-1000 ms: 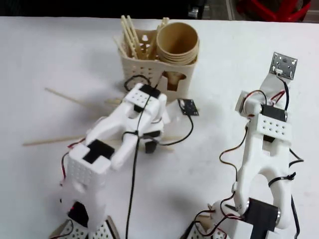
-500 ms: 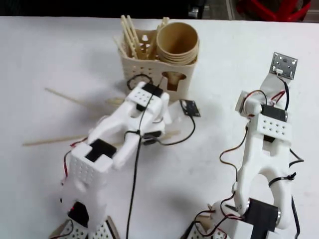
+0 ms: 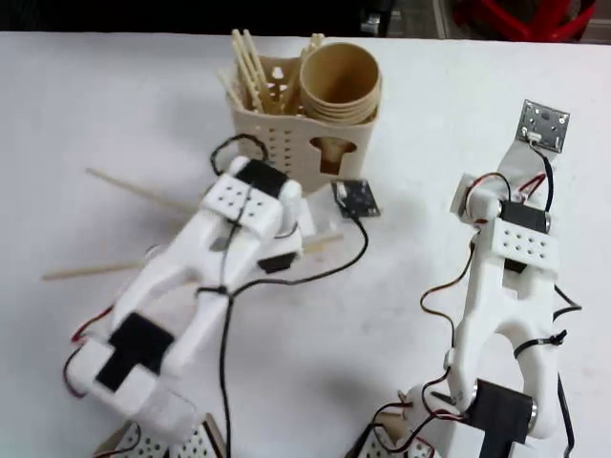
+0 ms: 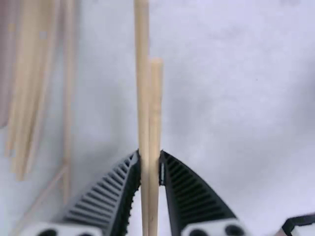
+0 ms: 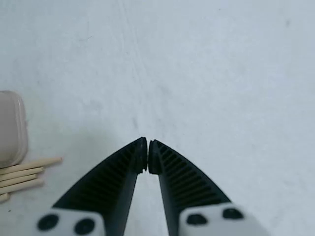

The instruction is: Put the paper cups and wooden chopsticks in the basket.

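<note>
- My left end effector (image 4: 149, 160) is clamped on a pair of wooden chopsticks (image 4: 147, 98). Both sticks sit side by side between the ribbed jaws and poke out over the white worktop (image 4: 236, 73).
- In the high view, that arm is parked just in front of the basket (image 3: 286, 143). One end of the held pair sticks out past the wrist toward the right (can't tell if it's touching the surface).
- The paper cups (image 3: 340, 81) are nested in one stack in the right half of the basket, open end up.
- A bundle of sticks (image 3: 250, 67) stands tilted in the left half of the same basket, leaning out over the rim.
- Two strays are out on the worktop to the left of the arm. There's a long angled stick (image 3: 134, 191), and a second stick (image 3: 91, 270) lying closer to the arm bases.
- The right end effector (image 5: 147, 147) has its tips pressed together with nothing between them, over bare worktop. That arm sits well off to the right of the basket.
</note>
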### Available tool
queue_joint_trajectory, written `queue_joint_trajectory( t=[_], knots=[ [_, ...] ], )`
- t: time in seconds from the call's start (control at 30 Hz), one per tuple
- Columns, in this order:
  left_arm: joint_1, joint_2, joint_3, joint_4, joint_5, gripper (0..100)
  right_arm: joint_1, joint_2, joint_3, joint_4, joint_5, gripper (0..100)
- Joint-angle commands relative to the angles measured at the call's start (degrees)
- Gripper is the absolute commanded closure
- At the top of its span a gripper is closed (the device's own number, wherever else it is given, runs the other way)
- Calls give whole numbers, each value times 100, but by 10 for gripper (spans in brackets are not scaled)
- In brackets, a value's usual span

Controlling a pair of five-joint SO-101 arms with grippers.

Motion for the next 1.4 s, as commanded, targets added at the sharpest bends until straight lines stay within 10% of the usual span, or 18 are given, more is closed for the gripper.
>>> queue_joint_trajectory(
  t=[0.0,0.6,1.37],
  knots=[
    [57,-1253,-79,26,343,978,66,-251,-53,-84,-9,978],
    [48,-2738,-2295,-334,1908,978,48,-251,44,-198,-9,978],
    [-444,-2721,-932,-6101,2901,979,40,-251,44,-207,-9,978]
  ],
)
